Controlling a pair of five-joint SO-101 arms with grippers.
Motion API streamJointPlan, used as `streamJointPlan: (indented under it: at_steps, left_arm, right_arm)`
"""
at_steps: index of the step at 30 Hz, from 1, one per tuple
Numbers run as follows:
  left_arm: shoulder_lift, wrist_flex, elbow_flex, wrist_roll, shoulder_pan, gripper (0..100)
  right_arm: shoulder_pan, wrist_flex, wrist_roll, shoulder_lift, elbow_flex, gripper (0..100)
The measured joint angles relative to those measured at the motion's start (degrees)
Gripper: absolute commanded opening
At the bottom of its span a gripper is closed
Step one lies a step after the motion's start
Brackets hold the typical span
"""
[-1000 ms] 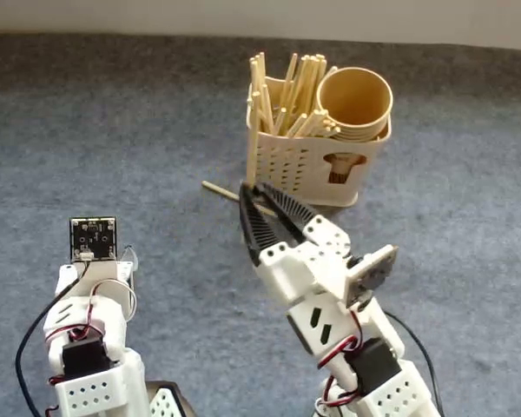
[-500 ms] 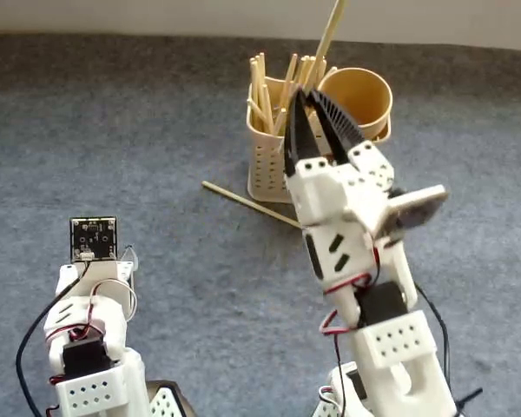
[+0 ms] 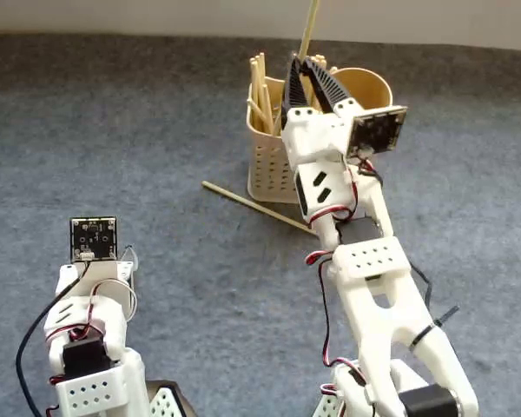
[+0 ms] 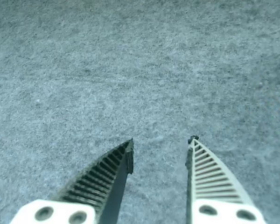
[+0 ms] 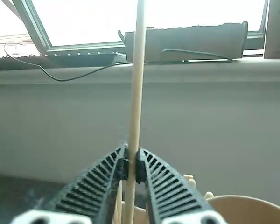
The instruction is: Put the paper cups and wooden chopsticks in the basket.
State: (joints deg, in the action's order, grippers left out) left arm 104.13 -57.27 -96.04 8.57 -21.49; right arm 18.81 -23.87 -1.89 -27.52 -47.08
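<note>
You have one wooden chopstick (image 5: 139, 70) clenched in the right tool (image 5: 131, 163). It stands nearly upright directly over the basket (image 3: 273, 169), and its lower end seems to sit at or just above the sticks inside. The bundle of chopsticks (image 3: 260, 82) stands in the basket already, and the paper cups (image 3: 372, 82) sit nested in the basket beside that bundle. One loose chopstick (image 3: 243, 200) lies flat on the counter (image 3: 113, 130) just beside the basket's near wall, partly hidden by your right arm. Your left tool (image 4: 158, 149) hangs released, with nothing between its fingers, over bare counter well apart from the basket.

By the look of it, you are most of the way through. The cups are in and most sticks are in. What is left is to let the held chopstick drop into the basket, then fetch the loose one.
</note>
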Motion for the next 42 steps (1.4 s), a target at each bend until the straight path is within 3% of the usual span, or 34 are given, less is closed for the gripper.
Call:
streamJointPlan:
  at_steps: [4,8,16,35,42]
  left_arm:
    - [0.0,0.0,0.0,0.0,0.0,19]
    - [0.0,0.0,0.0,0.0,0.0,19]
    - [0.0,0.0,0.0,0.0,0.0,19]
    - [0.0,0.0,0.0,0.0,0.0,19]
    - [0.0,0.0,0.0,0.0,0.0,19]
  right_arm:
    - [-0.1,0.0,0.0,1.1,0.0,2.7]
    - [0.0,0.0,0.0,1.1,0.0,15.1]
    - [0.0,1.3,0.0,-1.8,-0.9,12.3]
    - [4.7,39.3,0.0,-32.4,-0.9,12.0]
    - [5.9,58.2,0.0,-43.2,-0.9,11.9]
